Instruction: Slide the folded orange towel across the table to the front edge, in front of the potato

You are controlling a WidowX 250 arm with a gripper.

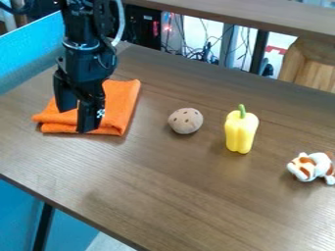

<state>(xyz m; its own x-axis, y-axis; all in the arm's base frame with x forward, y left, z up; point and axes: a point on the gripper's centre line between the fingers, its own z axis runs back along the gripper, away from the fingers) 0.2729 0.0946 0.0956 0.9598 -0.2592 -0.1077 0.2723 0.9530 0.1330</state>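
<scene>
Here, my pincer hangs down over the orange cloth, in the left part of the camera view. My two black fingers stand apart, with some orange of the cloth visible between them, so the pincer is wide, and I see nothing held in it. One fingertip comes near to the front edge of the cloth; whether it touches the cloth, I cannot tell from this angle. The cloth lies on the brown table, folded in several layers, and its front edge shows these layers one above another.

Beside the cloth, toward the middle of the view, there is an oval toy potato, of a pale brown colour, with small dark spots on it. Further to the right stands a yellow pepper, upright, with its green stem on top. It is near to the potato, but they do not touch. Well apart from my pincer, close to the right edge of the view, is a small toy animal, white with orange-brown patches.

Behind the table I see many thin cables and a piece of light wood. A bright blue panel is along the far left side.
</scene>
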